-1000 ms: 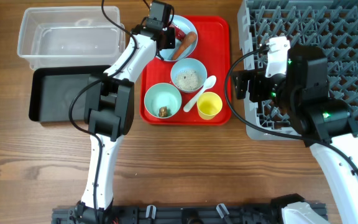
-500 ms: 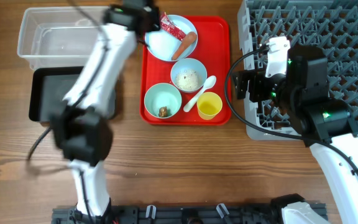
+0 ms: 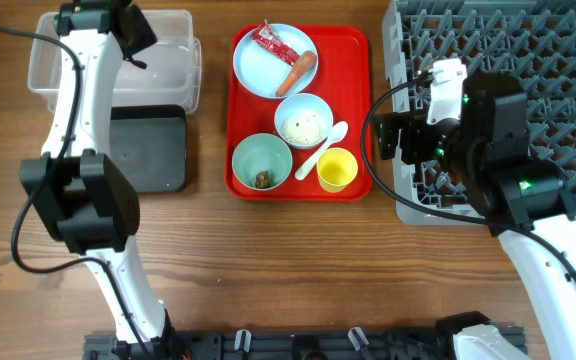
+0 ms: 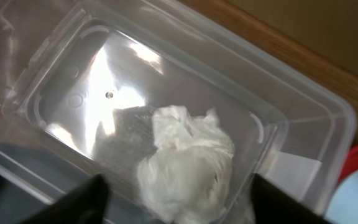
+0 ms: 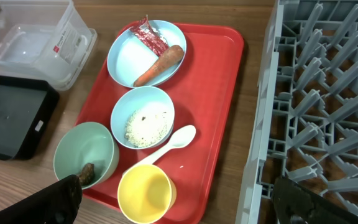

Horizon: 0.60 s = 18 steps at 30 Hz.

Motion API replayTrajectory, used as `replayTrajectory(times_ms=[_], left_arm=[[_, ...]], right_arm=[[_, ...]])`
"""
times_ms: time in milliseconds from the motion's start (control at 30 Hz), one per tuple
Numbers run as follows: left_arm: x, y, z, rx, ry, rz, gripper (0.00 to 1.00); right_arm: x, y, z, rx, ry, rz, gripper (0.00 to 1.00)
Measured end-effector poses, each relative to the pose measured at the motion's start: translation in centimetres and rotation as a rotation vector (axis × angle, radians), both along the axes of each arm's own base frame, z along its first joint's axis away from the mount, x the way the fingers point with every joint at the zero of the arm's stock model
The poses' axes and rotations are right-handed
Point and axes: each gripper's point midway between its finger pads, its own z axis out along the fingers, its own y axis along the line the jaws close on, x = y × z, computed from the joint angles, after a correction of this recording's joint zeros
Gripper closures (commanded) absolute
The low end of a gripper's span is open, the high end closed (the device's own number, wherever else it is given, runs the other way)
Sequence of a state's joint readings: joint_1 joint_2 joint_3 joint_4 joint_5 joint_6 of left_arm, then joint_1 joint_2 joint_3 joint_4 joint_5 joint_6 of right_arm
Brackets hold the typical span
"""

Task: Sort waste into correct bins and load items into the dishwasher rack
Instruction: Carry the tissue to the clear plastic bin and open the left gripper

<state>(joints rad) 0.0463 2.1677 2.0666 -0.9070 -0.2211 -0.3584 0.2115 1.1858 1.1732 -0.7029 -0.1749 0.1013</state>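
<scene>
My left gripper (image 3: 128, 28) hovers over the clear plastic bin (image 3: 173, 75) at the back left. Its jaws are open, and a crumpled white tissue (image 4: 188, 158) is just dropping from the dark fingers (image 4: 82, 202) towards the clear bin's (image 4: 73, 81) floor. On the red tray (image 3: 353, 60) are a plate (image 3: 263, 70) with a red wrapper (image 3: 273, 42) and a carrot (image 3: 303, 70), a rice bowl (image 3: 303, 123), a green bowl (image 3: 260, 158) holding a brown scrap, a white spoon (image 3: 324, 146) and a yellow cup (image 3: 337, 170). My right gripper (image 5: 176, 183) is open above the left edge of the grey dishwasher rack (image 3: 508, 60).
A black bin (image 3: 153, 150) sits just in front of the clear bin. The dishwasher rack (image 5: 328, 93) fills the right side, its prongs bare. Wooden table (image 3: 298, 260) stretches in front of the tray.
My left arm swung from the plate on the tray leftward over the clear bin and opened, letting the white tissue go. The right arm has not moved.
</scene>
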Motion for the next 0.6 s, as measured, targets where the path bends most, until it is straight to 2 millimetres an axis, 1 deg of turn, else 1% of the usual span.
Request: replayTrajectory(times_ms=[33,100,200,367,433,500,533,600], left_arm=[[0.0,0.1,-0.5,-0.001,0.007,0.003,0.00],[0.1,0.2,-0.6,-0.004,0.004,0.007,0.00],[0.5,-0.1,-0.1,-0.004,-0.017,0.004,0.00],[0.5,-0.8,0.0,-0.018,-0.020,-0.013,0.00],[0.8,-1.8,0.3,-0.056,-0.035,-0.049,0.01],[1.5,-3.5,1.1,-0.104,-0.071,-0.117,0.00],[1.9,-4.8,1.7,-0.130,-0.098,-0.163,0.00],[2.8,-8.5,3.1,-0.175,-0.158,-0.267,0.00]], right_arm=[[0.0,0.0,0.0,0.000,0.000,0.000,0.00],[0.0,0.0,0.0,0.000,0.000,0.000,0.00],[0.0,0.0,0.0,0.000,0.000,0.000,0.00],[0.0,0.0,0.0,0.002,0.001,-0.002,0.00],[0.0,0.0,0.0,0.002,0.001,-0.002,0.00],[0.0,0.0,0.0,0.002,0.001,-0.002,0.00],[0.0,0.0,0.0,0.002,0.001,-0.002,0.00],[0.0,0.0,0.0,0.002,0.001,-0.002,0.00]])
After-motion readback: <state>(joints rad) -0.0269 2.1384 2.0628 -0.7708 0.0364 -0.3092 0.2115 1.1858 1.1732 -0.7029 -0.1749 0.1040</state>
